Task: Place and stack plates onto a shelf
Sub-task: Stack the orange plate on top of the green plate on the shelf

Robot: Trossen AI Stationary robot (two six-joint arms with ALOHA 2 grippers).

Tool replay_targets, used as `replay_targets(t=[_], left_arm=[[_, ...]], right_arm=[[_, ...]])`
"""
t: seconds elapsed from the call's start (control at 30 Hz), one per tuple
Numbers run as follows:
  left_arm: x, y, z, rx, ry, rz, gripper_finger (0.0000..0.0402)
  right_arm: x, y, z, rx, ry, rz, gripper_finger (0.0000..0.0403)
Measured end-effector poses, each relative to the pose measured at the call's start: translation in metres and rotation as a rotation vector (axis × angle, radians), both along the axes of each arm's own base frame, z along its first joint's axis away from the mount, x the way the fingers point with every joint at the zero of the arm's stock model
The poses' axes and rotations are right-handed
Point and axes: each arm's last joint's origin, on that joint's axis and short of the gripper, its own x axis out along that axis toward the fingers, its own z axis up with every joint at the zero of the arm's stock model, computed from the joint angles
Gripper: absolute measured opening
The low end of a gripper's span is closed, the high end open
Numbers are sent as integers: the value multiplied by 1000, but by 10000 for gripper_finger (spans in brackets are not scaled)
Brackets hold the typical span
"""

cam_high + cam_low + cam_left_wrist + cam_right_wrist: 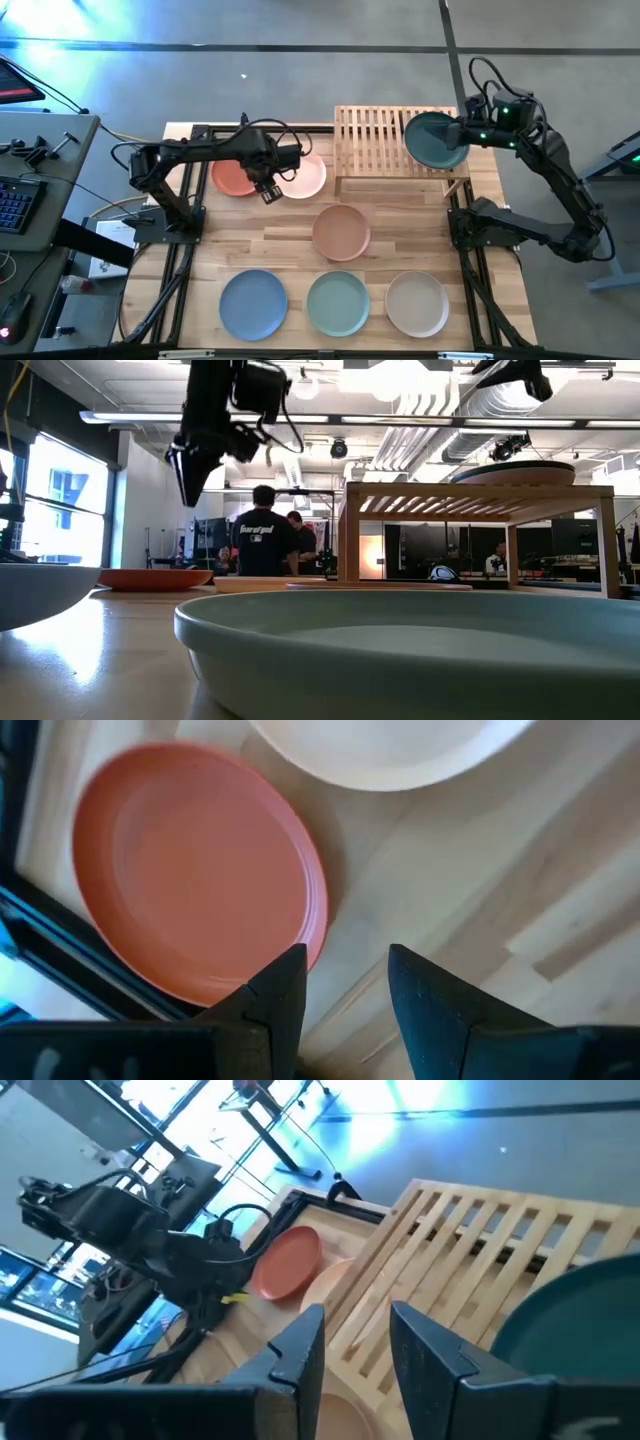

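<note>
The pale slatted shelf (pixel 375 140) stands at the table's far edge. A dark teal plate (pixel 434 140) lies on the right part of its top (pixel 520 472). My right gripper (pixel 355 1345) is partly open well above that plate, and the teal plate (pixel 575 1320) shows beside its fingers, not between them. My left gripper (pixel 268 190) hangs open above the table (pixel 190 475), between the rust red plate (pixel 234 177) and the pale pink plate (pixel 304 177). Its fingers (pixel 345 980) point down beside the red plate's rim (pixel 315 910).
A tan plate (pixel 341 230) lies mid-table. Light blue (pixel 253 303), mint (pixel 338 302) and beige (pixel 417 302) plates sit in a row along the near edge. The shelf's left half is bare slats. People stand in the room beyond the table (pixel 262 535).
</note>
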Motion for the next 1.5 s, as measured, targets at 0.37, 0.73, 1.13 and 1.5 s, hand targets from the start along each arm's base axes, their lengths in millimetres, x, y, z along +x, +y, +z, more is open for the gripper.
replay_targets(t=[0.37,0.73,1.13,1.5], left_arm=[[-9,2,-48,9,-14,92,131],[-17,4,-78,31,-38,159,131],[-30,16,-99,30,-54,203,131],[-37,15,-109,25,-43,198,130]], right_arm=[[9,-10,-5,-8,49,15,97],[17,-20,-10,19,79,19,97],[17,-20,-10,5,86,25,97],[18,-21,-8,-19,67,25,97]])
